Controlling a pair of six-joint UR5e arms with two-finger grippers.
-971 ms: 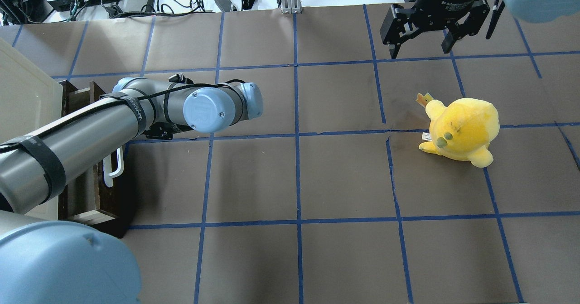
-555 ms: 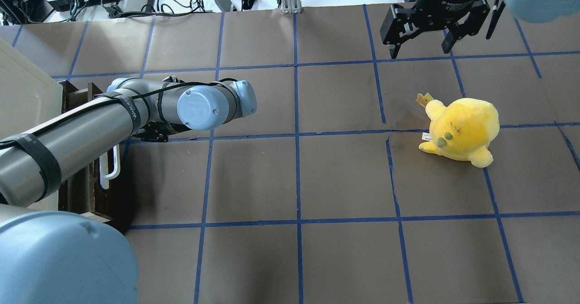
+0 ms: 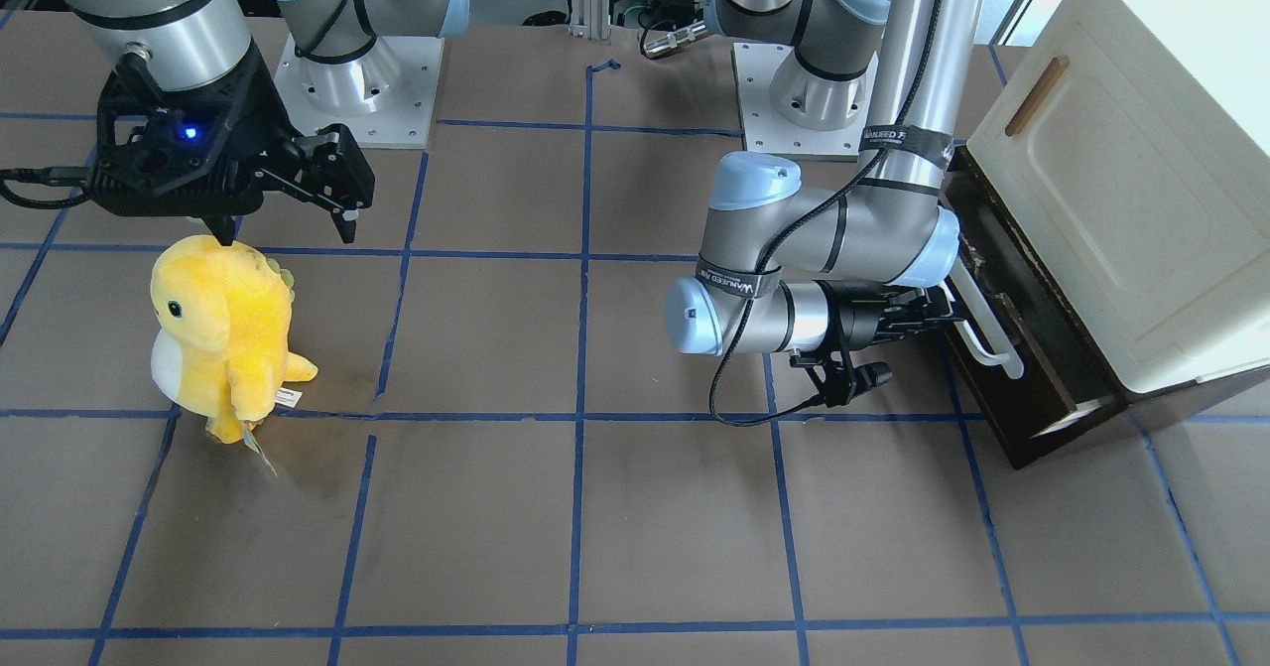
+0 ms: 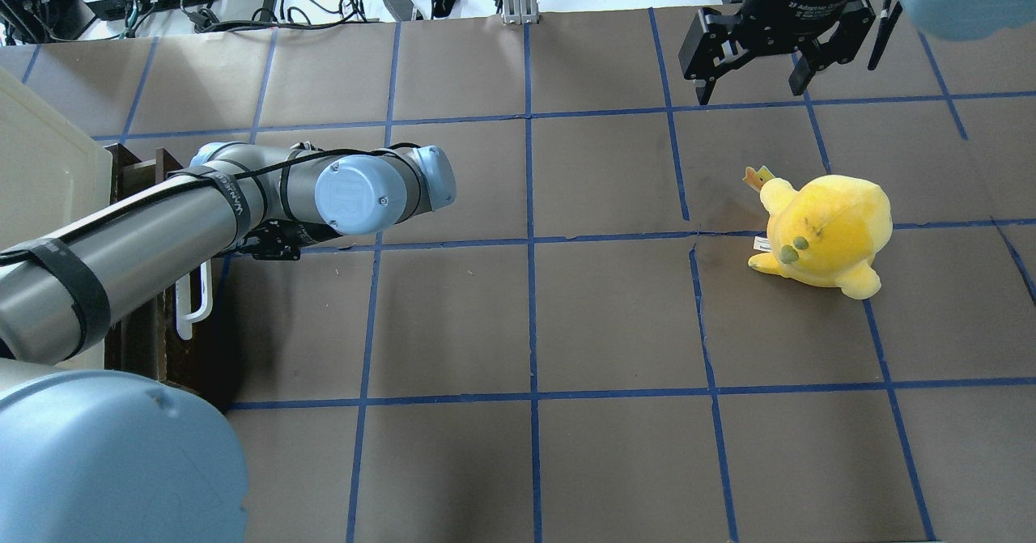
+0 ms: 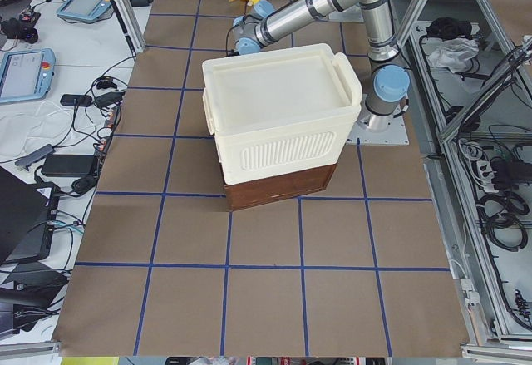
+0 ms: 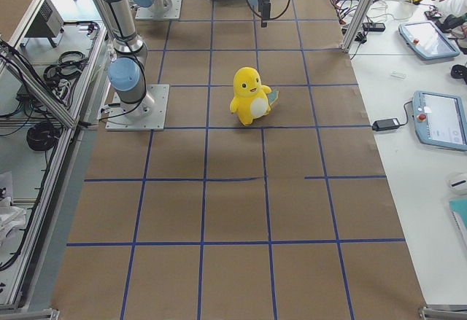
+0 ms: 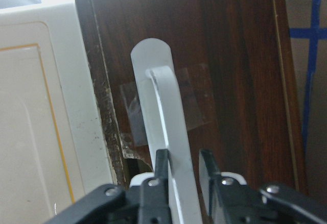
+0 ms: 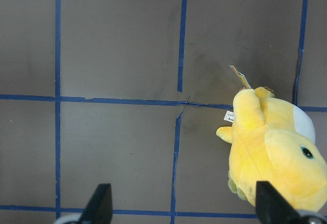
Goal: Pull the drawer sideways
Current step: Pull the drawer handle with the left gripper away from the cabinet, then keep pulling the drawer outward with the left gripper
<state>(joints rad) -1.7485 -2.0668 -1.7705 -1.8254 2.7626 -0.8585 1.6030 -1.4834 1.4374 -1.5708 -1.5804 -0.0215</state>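
Pulling the drawer [image 3: 992, 398] well depends, I judge, on keeping the pull straight along its slide. It sits under the cream cabinet [image 3: 1121, 199] at the end of the table [image 3: 595, 527] on the robot's left, drawn a little way out, with a strip of its pale inner side showing at the near corner. The left gripper [image 7: 184, 165] reaches in level, and its 2 fingers [image 7: 162, 165] are drawn in close around the white handle [image 7: 163, 122] near 1 end of the bar. One finger lies against the bar, while a thin dark line on the other side may be only shadow. Because the grip is off the bar's middle, a crooked pull could twist the drawer and jam its sides against the cabinet frame, so the wrist should stay square to the drawer front and move evenly. The edges to mind are the cabinet's lower rim just above the drawer and the drawer's bottom edge, which runs close to the paper-covered tabletop. For room, the stretch of table in front of the drawer gives the arm space to back away. The yellow plush toy [image 3: 223, 329] stands well apart on the other half, and the right gripper [image 3: 288, 234] hangs above and beside it, fingers spread and holding nothing.
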